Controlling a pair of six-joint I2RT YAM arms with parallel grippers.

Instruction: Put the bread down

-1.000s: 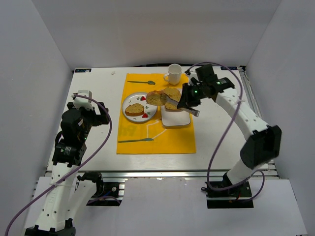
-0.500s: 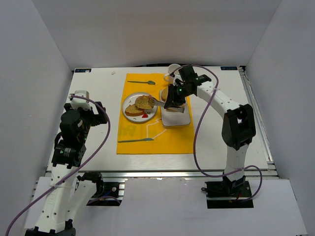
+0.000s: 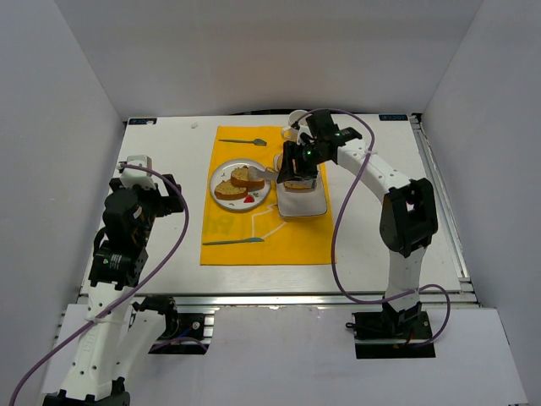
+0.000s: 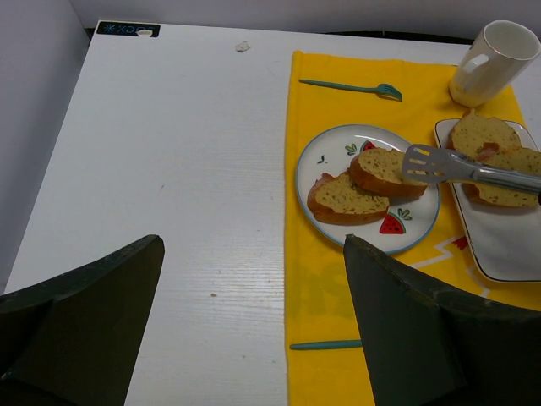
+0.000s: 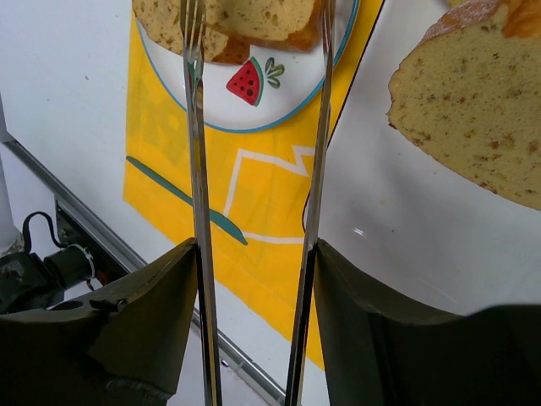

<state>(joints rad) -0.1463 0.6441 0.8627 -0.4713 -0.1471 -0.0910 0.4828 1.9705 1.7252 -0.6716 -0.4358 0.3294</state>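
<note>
Holding the tongs (image 3: 270, 172) by their handle end, the right gripper (image 3: 297, 166) sits over the tray (image 3: 303, 205), and the tongs reach left onto the plate (image 4: 363, 238). Its fingers are easing open around both tong arms. In the right wrist view the arms run parallel and apart, so the tongs appear slack, though whether the tips press the bread cannot be told. The bread (image 4: 379, 169) rests on the plate's right half, its left end lapped on a second slice (image 4: 345, 200), and the tong head lies over its right end. The bread's long axis runs left to right, roughly in line with the tongs, so it lies directly left of the right gripper along the tool. Two more slices (image 4: 499, 152) lie on the tray. The left gripper (image 4: 251, 249) is spread wide, holding nothing, well apart at the near left; the right arm is plainly nearer. Judgement: the bread looks set down. The next move calls for a straight pull to the right with the tips clear of the crust, or the bread may drag off the plate.
</note>
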